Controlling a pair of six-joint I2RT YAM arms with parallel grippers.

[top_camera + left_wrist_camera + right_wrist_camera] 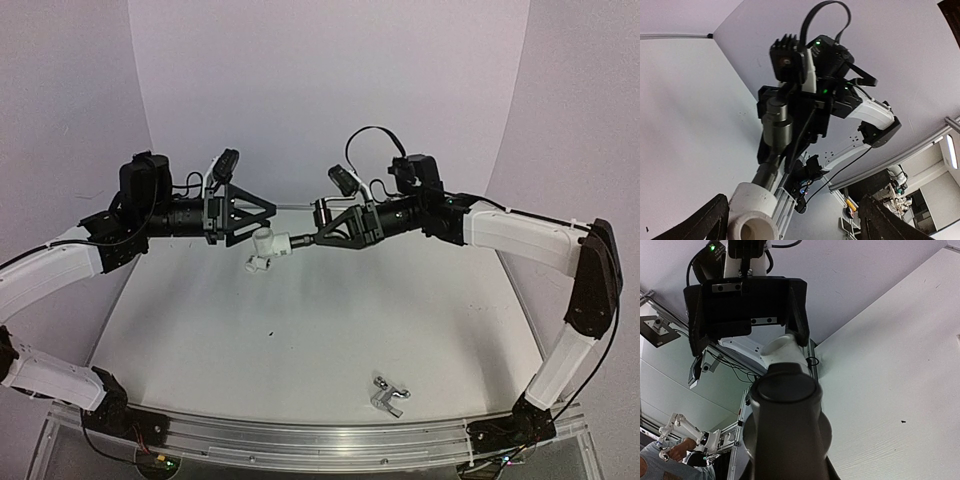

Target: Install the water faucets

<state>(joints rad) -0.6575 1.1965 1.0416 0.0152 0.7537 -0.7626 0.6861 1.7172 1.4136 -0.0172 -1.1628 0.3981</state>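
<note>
**Right end effector**: found clenched on the dark grey-black faucet. The faucet is held well above the desk, and its length is directed away from the fingers toward the opposite arm.

**White pipe fitting**: seen at the far tip of the held faucet, just beyond the right end effector's fingertips. How far it is seated on the faucet cannot be determined.

**Left end effector**: found released, with the jaws spread wide. Nothing is grasped. It is turned to face the right end effector, and the two are set nearly tip to tip above the desk.

**Fitting relative to the left fingers:** in the left wrist view, the fitting lies between the two dark fingers, much nearer to one than to the other. In the right wrist view, it is seen just beside one finger of the open jaws. Contact with that finger cannot be confirmed.

**Chrome silver faucet**: noted lying on the desk, well apart from both end effectors. It lies far below the right end effector and nearer the arm bases, close to the desk's near edge. It is touched by neither arm.

**Desk surface:** a small dark speck is observed below the left end effector.
</note>
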